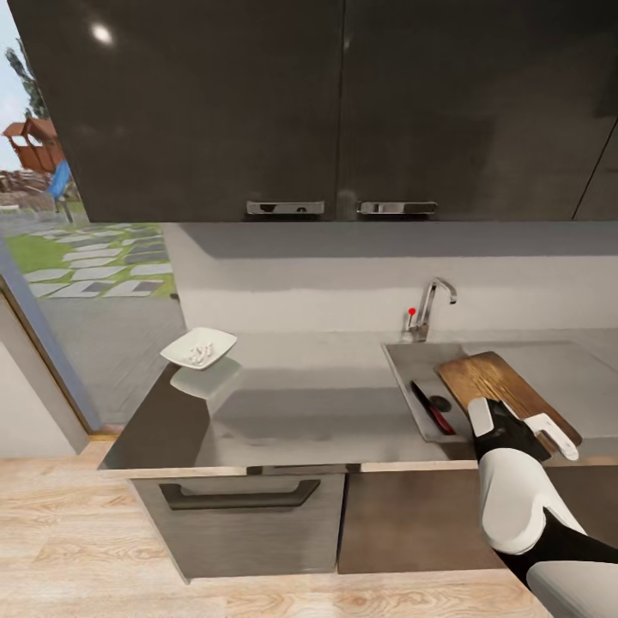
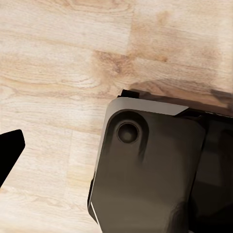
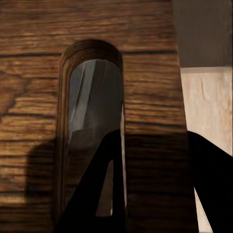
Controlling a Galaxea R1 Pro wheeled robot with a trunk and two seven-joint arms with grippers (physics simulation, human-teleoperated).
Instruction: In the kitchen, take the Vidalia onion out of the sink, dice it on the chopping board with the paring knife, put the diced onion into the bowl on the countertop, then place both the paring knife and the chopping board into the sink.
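Note:
The chopping board [image 1: 491, 380] is held slanted over the sink [image 1: 402, 360], its far end clear of the rim. My right gripper [image 1: 518, 422] is at its near end. In the right wrist view its dark fingers [image 3: 97, 194] straddle the wooden strip [image 3: 153, 97] between the slot-shaped hole [image 3: 92, 111] and the board's edge, shut on it. The paring knife [image 1: 432, 408], red handle toward me, rests in the basin beside the board. Diced onion [image 1: 202, 352] sits in the white bowl [image 1: 184, 345] at the countertop's [image 1: 318, 403] far left. My left gripper [image 2: 116, 160] hangs open over the wood floor, one finger [image 2: 10, 155] showing.
The chrome tap [image 1: 433, 300] with a red knob stands behind the sink. Glossy black upper cabinets [image 1: 343, 103] hang overhead. A drawer front [image 1: 240, 506] sits under the worktop. The robot's dark base [image 2: 155, 174] lies below the left gripper. A glass door [image 1: 51, 257] is at left.

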